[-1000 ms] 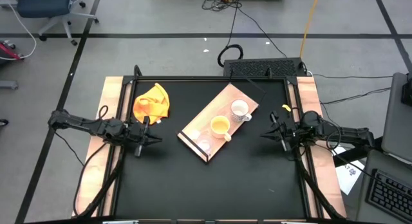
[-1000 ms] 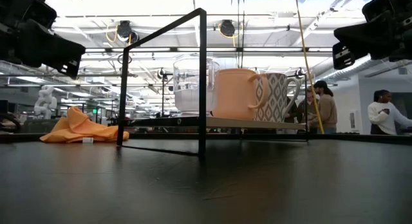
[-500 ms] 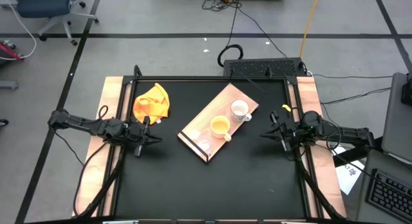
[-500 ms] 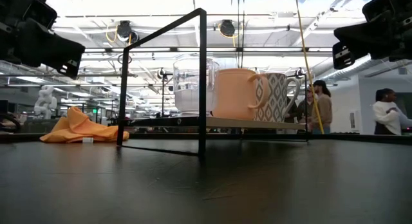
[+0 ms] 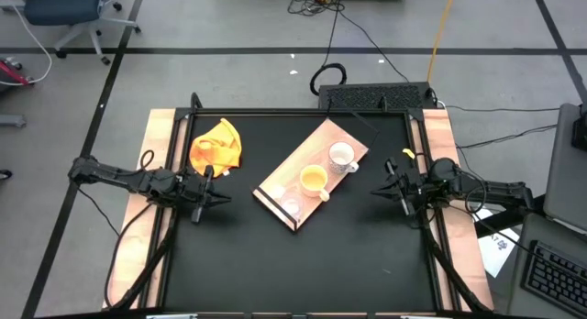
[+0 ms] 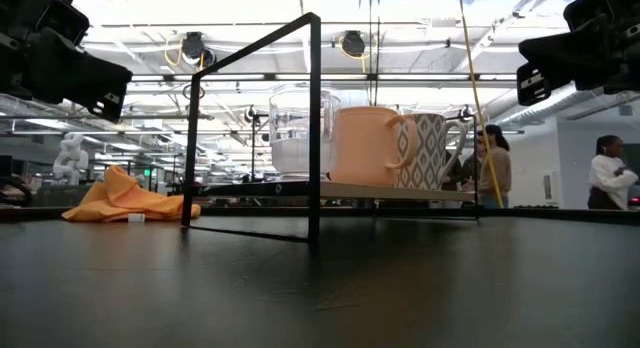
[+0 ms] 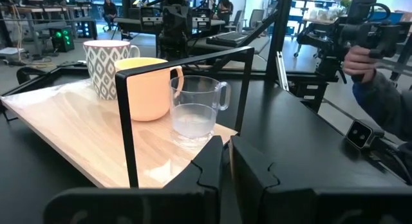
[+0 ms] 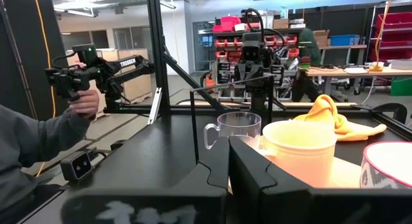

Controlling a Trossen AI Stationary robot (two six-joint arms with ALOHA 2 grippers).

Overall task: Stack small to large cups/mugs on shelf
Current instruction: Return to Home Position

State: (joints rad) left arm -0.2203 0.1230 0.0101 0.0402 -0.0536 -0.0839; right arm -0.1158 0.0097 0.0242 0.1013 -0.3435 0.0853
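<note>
All 3 cups sit on the shelf [image 7: 64, 127], which lies slantwise mid-table. The little glass cup [image 7: 193, 111] is at the dark-strip end, the orange mug [image 7: 151, 89] next, and the white patterned mug [image 7: 106, 66] at the far end. So small to large in a row, upright, close beside each other, none nested in another. Looks to me like the placing part is done, w/ nothing of the set left off the board. Left pincer [image 7: 225, 147] hangs above the table [image 5: 275, 264] on its left side, well apart from the shelf, fingers closed w/ nothing between them. Right pincer [image 8: 228, 147] mirrors it on the right side, also closed & empty, pointing in at the cups. Both arms sit folded near the table's side edges, so I'd judge the only thing left is parking them, if that isn't finished already. Yellow cloth [image 5: 216, 147] lies bunched near the back-left corner, apart from the shelf, not part of the job.
</note>
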